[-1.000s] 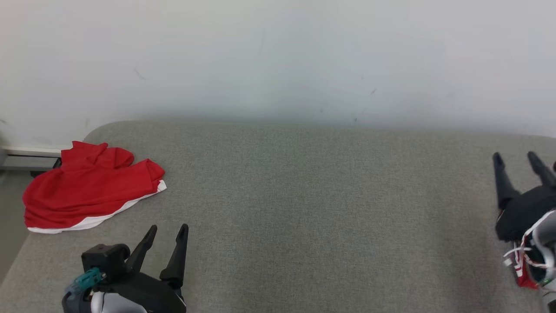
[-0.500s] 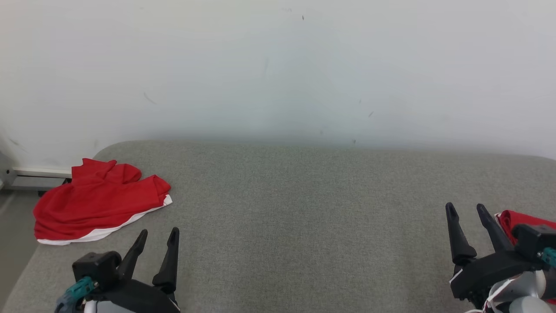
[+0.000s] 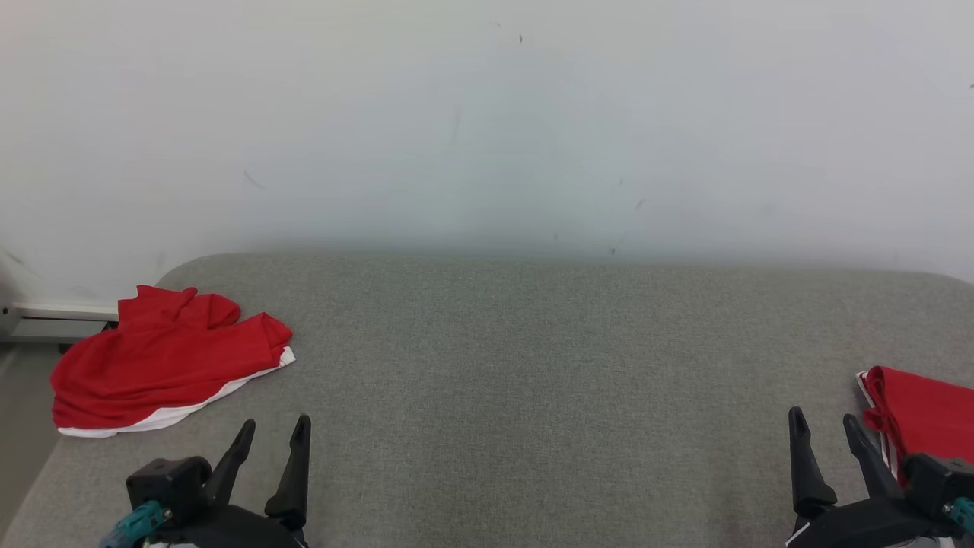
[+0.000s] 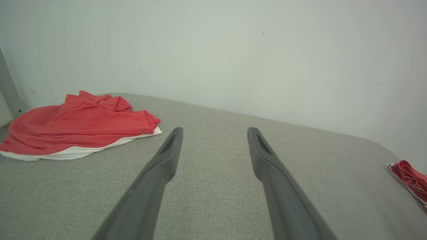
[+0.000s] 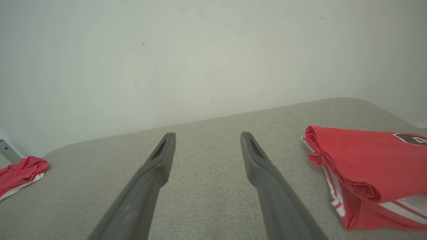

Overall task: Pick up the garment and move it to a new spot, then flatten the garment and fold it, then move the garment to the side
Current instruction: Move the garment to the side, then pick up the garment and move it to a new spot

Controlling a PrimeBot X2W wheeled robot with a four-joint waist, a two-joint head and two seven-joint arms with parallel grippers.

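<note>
Right wrist view: folded garment [image 5: 363,160] bears unreadable dark print [image 5: 412,138]; left fingers [image 4: 168,156], right fingers [image 5: 257,163] spread.

Garment [image 3: 163,358] at cushion's [image 3: 533,396] left end, second garment [image 3: 922,415] at its right edge

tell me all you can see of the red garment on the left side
The left garment is red, thin, soft-looking cloth with a white band along its near edge. It lies loosely bunched and creased, not flat, with folds piled at its far end. It sits at the far left corner of the grey pad, and its left side seems to overhang the pad's edge. Nothing but the pad touches it.
</note>
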